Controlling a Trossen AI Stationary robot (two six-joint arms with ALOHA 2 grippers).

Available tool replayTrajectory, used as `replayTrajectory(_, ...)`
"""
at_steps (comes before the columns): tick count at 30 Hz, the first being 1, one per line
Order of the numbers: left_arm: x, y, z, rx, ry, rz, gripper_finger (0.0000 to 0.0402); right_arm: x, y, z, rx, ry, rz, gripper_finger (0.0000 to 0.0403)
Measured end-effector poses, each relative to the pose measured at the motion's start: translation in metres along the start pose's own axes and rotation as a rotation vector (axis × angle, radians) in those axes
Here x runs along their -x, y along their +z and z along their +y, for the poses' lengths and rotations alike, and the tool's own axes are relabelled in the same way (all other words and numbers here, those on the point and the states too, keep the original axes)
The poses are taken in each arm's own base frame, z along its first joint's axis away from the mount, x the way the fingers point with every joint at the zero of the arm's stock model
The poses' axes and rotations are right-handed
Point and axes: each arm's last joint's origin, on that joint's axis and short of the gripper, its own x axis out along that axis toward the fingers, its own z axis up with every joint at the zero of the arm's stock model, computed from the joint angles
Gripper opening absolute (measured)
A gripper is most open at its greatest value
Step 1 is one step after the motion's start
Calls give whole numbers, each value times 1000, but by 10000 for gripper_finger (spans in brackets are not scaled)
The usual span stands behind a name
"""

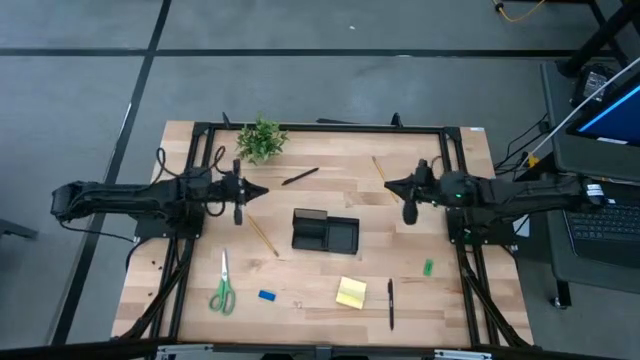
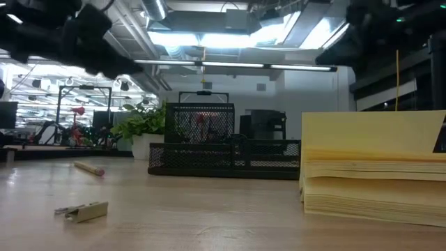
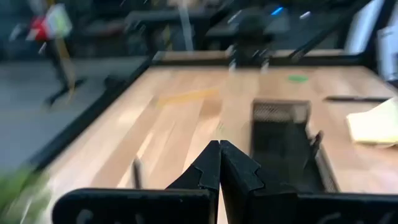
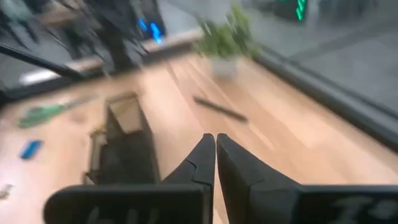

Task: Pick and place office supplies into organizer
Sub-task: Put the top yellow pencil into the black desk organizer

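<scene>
Around the organizer (image 1: pixel 325 232) lie scissors (image 1: pixel 222 287), sticky pad (image 1: pixel 351 292) – both end effectors (image 1: pixel 262 192) (image 1: pixel 388 184) closed, empty.

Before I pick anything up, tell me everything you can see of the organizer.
The organizer is a small black wire-mesh desk tray, standing upright near the middle of the wooden table. One end section is taller, the rest low and open-topped. Its compartments look empty from above. Nothing touches it: the pencil lies apart on one side, the yellow sticky-note pad nearer the table's front edge. Both grippers hang clear of it.
</scene>
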Motion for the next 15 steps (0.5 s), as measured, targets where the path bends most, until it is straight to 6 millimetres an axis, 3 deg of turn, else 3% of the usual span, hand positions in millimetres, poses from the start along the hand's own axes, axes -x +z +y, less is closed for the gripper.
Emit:
replayTrajectory(4, -9, 3, 6, -41, -92, -70, 3, -12, 16, -2, 3, -94, 158, 21)
replayTrajectory(10, -14, -9, 19, 34, -11, 27, 1, -25, 38, -5, -27, -137, 339, 21)
replayTrajectory(15, -14, -13, 25, 50, 20, 64, 5, -40, 46, -12, -152, -161, 403, 21)
